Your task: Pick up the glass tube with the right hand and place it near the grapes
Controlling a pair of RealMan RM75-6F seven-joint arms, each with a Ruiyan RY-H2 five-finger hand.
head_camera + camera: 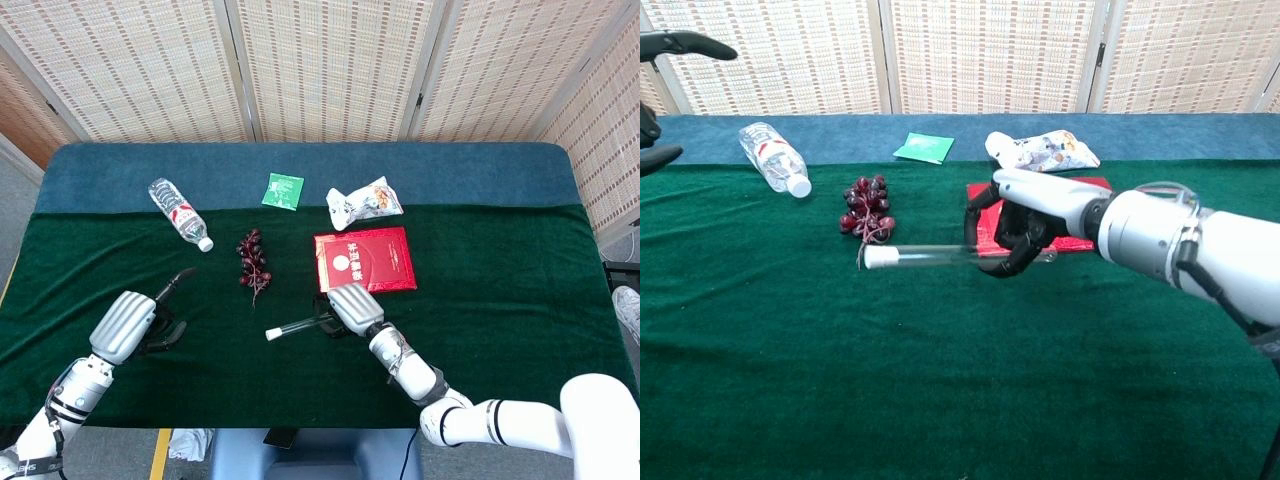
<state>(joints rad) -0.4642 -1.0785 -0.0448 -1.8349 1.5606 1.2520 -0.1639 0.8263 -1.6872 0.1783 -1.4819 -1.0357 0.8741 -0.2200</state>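
Now glass tube [930,257] gripped level in right hand [1025,232], white-capped end jutting out to that hand's left, raised above green bench [940,400]. Grapes [865,205] beyond the cap end, near but apart. Red booklet [365,260] just behind the hand. Left hand [125,325] well off, fingers spread, holding nothing.

Clear glass tube [930,257], matt cloth [840,380]

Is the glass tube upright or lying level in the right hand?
Roughly level: the clear glass tube runs sideways from the right hand, white-capped end toward the grapes.
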